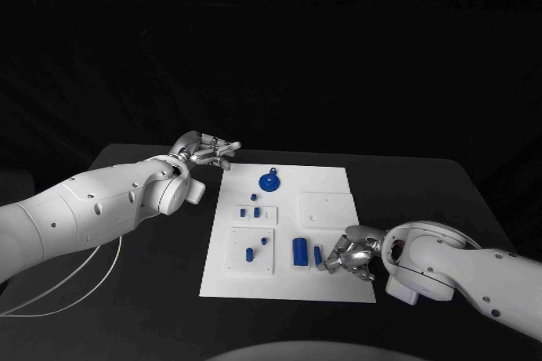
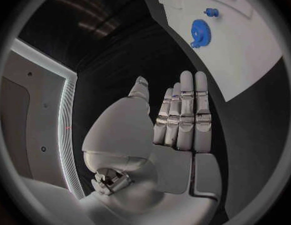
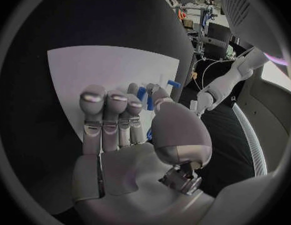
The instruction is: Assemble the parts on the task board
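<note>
We judge the pick-up step: our right hand (image 1: 350, 256), fingers apart and empty, hovers beside a blue peg (image 1: 317, 256) on the board (image 1: 327, 181) and must close on it; left hand (image 1: 209, 151) idles open.

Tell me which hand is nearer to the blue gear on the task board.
Left. The left hand hovers off the task board's far left corner, close beside the blue gear. The right hand is at the board's near right part, by the upright blue pieces, well away from the gear.

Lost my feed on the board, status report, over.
Left hand open, off the white task board's far-left corner. Right hand at the near-right blue parts; grip unclear. Nothing in the way.
</note>
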Action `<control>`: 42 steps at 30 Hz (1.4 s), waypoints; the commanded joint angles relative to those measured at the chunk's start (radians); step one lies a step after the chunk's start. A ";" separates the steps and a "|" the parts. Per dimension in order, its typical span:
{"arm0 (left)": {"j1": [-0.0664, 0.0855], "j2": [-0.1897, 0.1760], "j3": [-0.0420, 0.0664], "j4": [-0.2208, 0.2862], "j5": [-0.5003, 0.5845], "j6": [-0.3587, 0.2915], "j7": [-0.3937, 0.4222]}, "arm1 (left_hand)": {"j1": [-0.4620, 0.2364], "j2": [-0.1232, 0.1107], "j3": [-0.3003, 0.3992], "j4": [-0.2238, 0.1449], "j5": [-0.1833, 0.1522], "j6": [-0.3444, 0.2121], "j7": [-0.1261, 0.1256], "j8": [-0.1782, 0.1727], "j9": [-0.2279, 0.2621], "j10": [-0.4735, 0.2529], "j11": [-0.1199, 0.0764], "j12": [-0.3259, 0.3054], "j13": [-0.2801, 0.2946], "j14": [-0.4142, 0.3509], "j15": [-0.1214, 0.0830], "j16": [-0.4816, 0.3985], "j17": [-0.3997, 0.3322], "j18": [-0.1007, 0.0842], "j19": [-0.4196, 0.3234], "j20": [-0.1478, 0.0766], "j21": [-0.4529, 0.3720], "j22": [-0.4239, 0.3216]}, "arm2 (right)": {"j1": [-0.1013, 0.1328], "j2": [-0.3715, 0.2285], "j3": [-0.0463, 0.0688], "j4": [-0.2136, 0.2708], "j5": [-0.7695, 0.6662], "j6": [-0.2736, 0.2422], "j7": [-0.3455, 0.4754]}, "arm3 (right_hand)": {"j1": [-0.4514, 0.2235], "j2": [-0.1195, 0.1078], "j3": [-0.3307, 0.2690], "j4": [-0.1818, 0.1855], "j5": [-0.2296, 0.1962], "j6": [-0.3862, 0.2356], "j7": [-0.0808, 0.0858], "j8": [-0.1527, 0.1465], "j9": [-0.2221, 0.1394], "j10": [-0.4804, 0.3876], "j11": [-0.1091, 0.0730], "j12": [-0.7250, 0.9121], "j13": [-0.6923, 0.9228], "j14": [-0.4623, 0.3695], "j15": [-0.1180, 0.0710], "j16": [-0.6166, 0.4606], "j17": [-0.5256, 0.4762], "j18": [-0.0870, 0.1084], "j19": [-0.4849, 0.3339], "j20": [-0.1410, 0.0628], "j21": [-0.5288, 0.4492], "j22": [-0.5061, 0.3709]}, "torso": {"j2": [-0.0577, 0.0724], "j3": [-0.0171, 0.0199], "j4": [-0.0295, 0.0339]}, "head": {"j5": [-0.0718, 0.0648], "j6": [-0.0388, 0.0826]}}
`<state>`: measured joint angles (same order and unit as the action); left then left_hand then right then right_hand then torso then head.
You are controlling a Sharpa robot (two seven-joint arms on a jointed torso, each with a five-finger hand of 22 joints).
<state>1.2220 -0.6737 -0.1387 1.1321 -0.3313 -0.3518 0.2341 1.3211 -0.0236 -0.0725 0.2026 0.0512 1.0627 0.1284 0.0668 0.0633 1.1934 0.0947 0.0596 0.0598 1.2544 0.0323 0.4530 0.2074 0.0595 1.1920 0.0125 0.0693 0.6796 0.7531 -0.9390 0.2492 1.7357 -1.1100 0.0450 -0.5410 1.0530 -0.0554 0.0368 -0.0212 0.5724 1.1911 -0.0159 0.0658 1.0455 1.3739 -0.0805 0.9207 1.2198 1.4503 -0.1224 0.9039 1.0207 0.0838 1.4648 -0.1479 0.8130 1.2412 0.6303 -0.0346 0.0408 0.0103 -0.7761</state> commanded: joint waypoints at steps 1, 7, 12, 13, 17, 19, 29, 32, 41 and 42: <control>-0.003 0.000 0.001 0.003 0.004 0.009 0.004 | 0.001 -0.004 0.003 0.001 -0.004 -0.007 -0.001 -0.002 0.001 -0.010 -0.001 0.003 0.002 0.007 0.002 -0.007 0.001 -0.013 0.008 -0.002 0.004 -0.001 | -0.002 0.002 0.000 -0.003 -0.005 0.009 0.012 | -0.007 -0.005 0.011 0.000 -0.002 -0.004 0.000 -0.001 0.003 0.000 0.003 -0.001 0.002 0.006 -0.003 -0.003 0.001 -0.007 0.056 0.002 0.003 0.002 | 0.000 0.0001 0.0000 | 0.002 -0.002; -0.003 -0.001 0.001 0.003 0.003 0.009 0.004 | 0.001 -0.003 0.001 0.001 -0.004 -0.007 -0.001 -0.002 0.001 -0.010 -0.001 0.003 0.002 0.007 0.002 -0.006 0.002 -0.013 0.008 -0.002 0.004 -0.001 | -0.002 0.007 0.000 -0.013 -0.010 -0.012 0.005 | -0.009 0.001 0.020 -0.001 -0.002 -0.001 -0.003 0.000 0.011 0.002 0.001 0.002 0.004 0.006 -0.003 0.000 0.003 -0.007 0.056 0.002 0.005 0.002 | 0.000 0.0005 -0.0011 | 0.003 -0.002; -0.003 0.000 0.001 0.003 0.003 0.009 0.004 | 0.001 -0.003 0.001 0.001 -0.004 -0.007 -0.001 -0.002 0.001 -0.010 -0.001 0.003 0.002 0.007 0.002 -0.006 0.002 -0.013 0.008 -0.002 0.004 -0.001 | -0.002 0.014 0.000 -0.022 -0.017 -0.039 -0.008 | -0.015 0.011 0.028 -0.001 -0.005 0.000 -0.004 0.000 0.018 0.004 0.001 0.004 0.005 0.006 -0.004 -0.001 0.003 -0.007 0.057 0.001 0.005 0.002 | 0.000 0.0007 -0.0008 | 0.003 -0.002; -0.003 0.000 0.001 0.003 0.003 0.009 0.004 | 0.001 -0.003 0.001 0.001 -0.004 -0.007 -0.001 -0.002 0.001 -0.010 -0.001 0.003 0.002 0.007 0.002 -0.006 0.002 -0.013 0.008 -0.002 0.004 -0.001 | -0.002 0.016 0.000 -0.024 -0.018 -0.043 -0.011 | -0.015 0.011 0.028 -0.001 -0.005 0.000 -0.004 0.000 0.018 0.004 0.000 0.004 0.005 0.006 -0.004 -0.001 0.003 -0.007 0.057 0.001 0.005 0.002 | 0.000 0.0006 -0.0009 | 0.003 -0.003; -0.003 0.000 0.001 0.003 0.003 0.009 0.003 | 0.001 -0.003 0.001 0.001 -0.004 -0.007 -0.001 -0.002 0.001 -0.010 -0.001 0.003 0.002 0.007 0.002 -0.006 0.002 -0.013 0.008 -0.002 0.004 -0.001 | -0.002 0.023 0.000 -0.034 -0.020 -0.049 -0.019 | -0.022 0.014 0.035 -0.006 -0.007 0.001 -0.005 -0.001 0.029 0.005 0.000 0.005 0.005 0.006 -0.004 0.000 0.003 -0.008 0.057 0.000 0.005 0.001 | 0.000 0.0003 -0.0007 | 0.003 -0.002; -0.003 0.000 0.000 0.003 0.003 0.010 0.003 | 0.001 -0.003 0.001 0.001 -0.004 -0.007 -0.001 -0.002 0.001 -0.010 -0.001 0.003 0.002 0.007 0.002 -0.006 0.002 -0.013 0.008 -0.002 0.004 -0.001 | -0.002 0.027 0.000 -0.038 -0.021 -0.045 -0.023 | -0.022 0.014 0.035 -0.006 -0.007 0.001 -0.005 -0.001 0.030 0.005 0.000 0.005 0.005 0.006 -0.004 0.000 0.003 -0.008 0.057 0.001 0.005 0.001 | 0.000 0.0004 -0.0005 | 0.003 -0.002; -0.003 0.000 0.000 0.002 0.003 0.010 0.002 | 0.000 -0.003 0.001 0.001 -0.004 -0.007 -0.001 -0.002 0.001 -0.010 -0.001 0.003 0.002 0.007 0.002 -0.006 0.002 -0.013 0.008 -0.002 0.004 -0.001 | -0.004 0.043 0.000 -0.072 -0.021 0.024 -0.060 | -0.018 -0.027 0.201 -0.037 -0.107 -0.003 -0.006 -0.001 0.008 0.000 0.001 -0.002 0.003 0.005 -0.005 -0.004 -0.001 -0.012 0.056 0.000 0.003 0.000 | 0.000 -0.0004 0.0000 | 0.002 -0.006; -0.003 0.000 0.000 0.002 0.003 0.010 0.002 | -0.009 -0.003 -0.002 0.009 -0.004 -0.007 -0.001 -0.002 0.001 -0.010 0.000 0.003 0.002 0.007 0.002 -0.006 0.002 -0.013 0.009 -0.002 0.004 -0.001 | -0.004 0.047 -0.001 -0.082 -0.021 0.034 -0.065 | -0.032 -0.055 0.276 -0.036 -0.090 -0.003 -0.004 0.000 0.013 -0.001 0.000 -0.005 0.002 0.005 -0.005 -0.006 -0.002 -0.012 0.056 0.000 0.000 -0.001 | -0.001 -0.0004 -0.0001 | 0.002 -0.005; -0.003 0.001 0.000 0.002 0.004 0.010 0.003 | -0.006 -0.004 0.000 0.011 -0.004 -0.007 -0.001 -0.002 0.001 -0.010 -0.001 0.003 0.002 0.007 0.002 -0.006 0.002 -0.013 0.009 -0.002 0.004 -0.001 | -0.006 0.049 -0.001 -0.086 -0.022 0.009 -0.044 | -0.071 -0.080 0.285 -0.025 -0.102 0.002 -0.004 0.000 0.025 0.003 0.000 -0.001 0.004 0.006 -0.004 -0.006 -0.001 -0.012 0.056 0.000 0.000 0.001 | 0.000 0.0002 -0.0009 | 0.003 -0.004; -0.003 0.001 0.000 0.002 0.004 0.010 0.003 | -0.006 -0.004 0.000 0.011 -0.004 -0.007 -0.001 -0.002 0.001 -0.010 -0.001 0.003 0.002 0.007 0.002 -0.006 0.002 -0.013 0.009 -0.002 0.004 -0.001 | -0.006 0.049 -0.001 -0.086 -0.022 0.006 -0.040 | -0.077 -0.081 0.269 -0.017 -0.105 0.003 -0.003 0.000 0.026 0.003 0.001 -0.001 0.003 0.006 -0.003 -0.006 -0.001 -0.012 0.056 0.000 0.000 0.001 | 0.000 0.0004 -0.0009 | 0.002 -0.004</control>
<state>1.2218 -0.6745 -0.1391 1.1318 -0.3314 -0.3518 0.2307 1.3211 -0.0236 -0.0731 0.2100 0.0512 1.0627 0.1284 0.0668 0.0632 1.1934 0.0947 0.0596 0.0598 1.2544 0.0322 0.4530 0.2082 0.0595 1.1920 0.0125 0.0693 0.6798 0.7543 -0.8877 0.2547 1.6580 -1.1131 0.0446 -0.5670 0.9899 -0.1343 0.3204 -0.0461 0.4759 1.1993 -0.0243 0.0657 1.0714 1.3740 -0.0805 0.9208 1.2220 1.4529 -0.1249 0.9004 1.0196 0.0839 1.4648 -0.1479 0.8167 1.2417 0.6300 -0.0346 0.0403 0.0129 -0.7806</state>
